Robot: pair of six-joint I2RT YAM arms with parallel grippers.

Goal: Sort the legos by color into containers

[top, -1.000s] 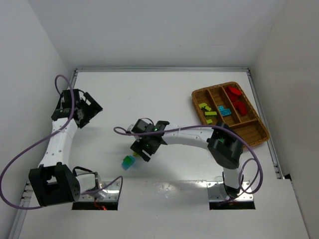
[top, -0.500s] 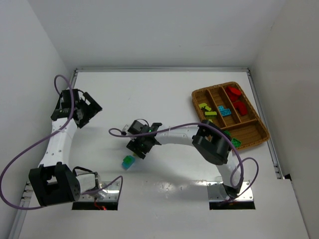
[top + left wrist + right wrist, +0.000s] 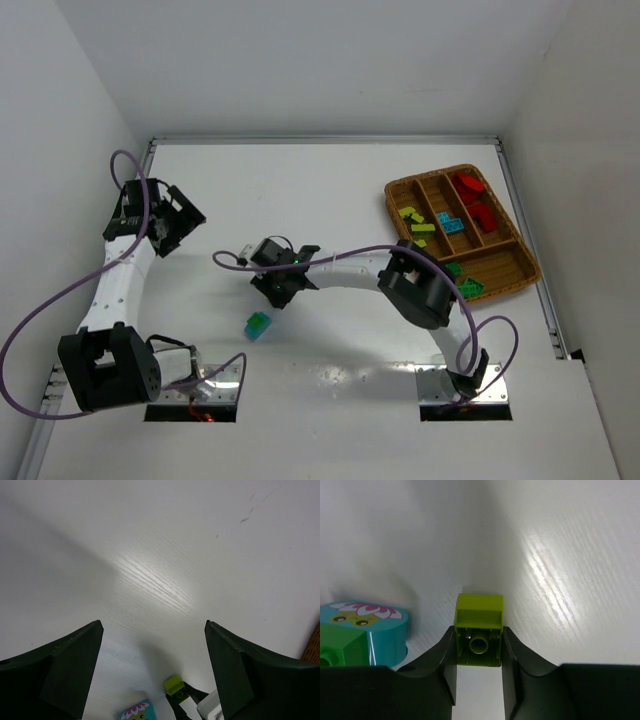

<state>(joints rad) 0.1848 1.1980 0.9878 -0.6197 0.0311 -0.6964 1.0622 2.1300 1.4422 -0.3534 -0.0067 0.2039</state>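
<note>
Yellow-green brick (image 3: 479,611) sits clamped in our right claw (image 3: 479,647) — our left claw (image 3: 151,630) gapes wide by the left edge of the surface (image 3: 330,190).

The overhead view comes to me bright and even, the white table (image 3: 330,190) nearly washed out, with soft grey shadow below the right arm (image 3: 345,272). In my left wrist view a glare streak crosses the centre and a broad shadow dims the upper left. In the right wrist view glare lies right of the yellow-green brick (image 3: 479,622), which I see sharp; the bottom edge is soft.
</note>
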